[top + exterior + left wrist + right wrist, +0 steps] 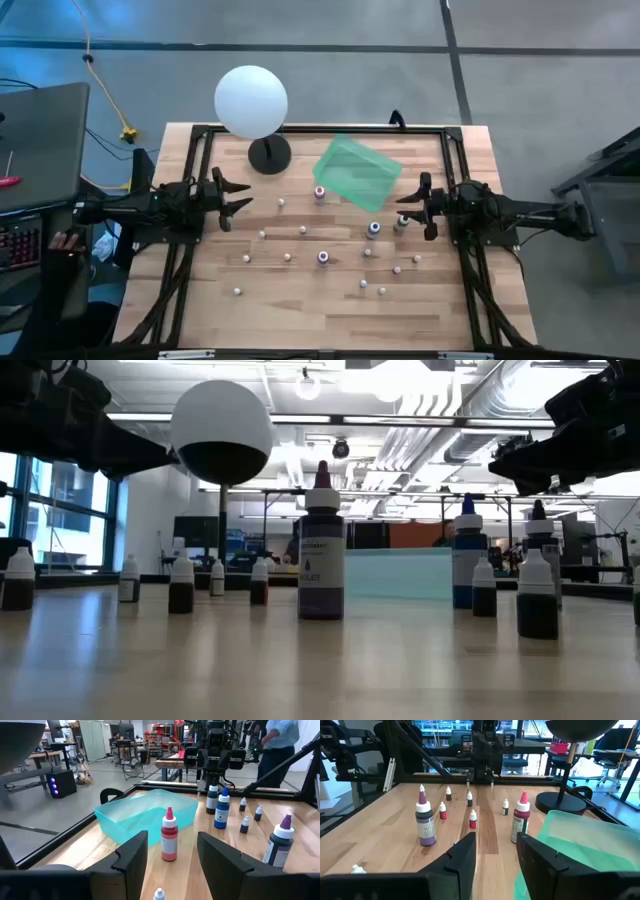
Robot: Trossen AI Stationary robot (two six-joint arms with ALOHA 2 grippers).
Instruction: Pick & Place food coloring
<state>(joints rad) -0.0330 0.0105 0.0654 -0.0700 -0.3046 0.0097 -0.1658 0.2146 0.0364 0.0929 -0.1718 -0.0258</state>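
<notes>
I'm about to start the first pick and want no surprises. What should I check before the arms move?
1. Left gripper open: ok.
2. Right gripper open: ok.
3. Both grippers carrying nothing: ok.
4. Green bin on the table, top open: ok.
5. Bottles upright: ok for those the low view shows; the rest cannot tell.
6. Lamp clear of the left arm's path: cannot tell.

We record a light wooden bench (300, 310) carrying scattered food coloring bottles (323, 258), a tilted green plastic bin (357, 172) near the far edge, and the black base of a globe lamp (269, 154) beside it.
</notes>
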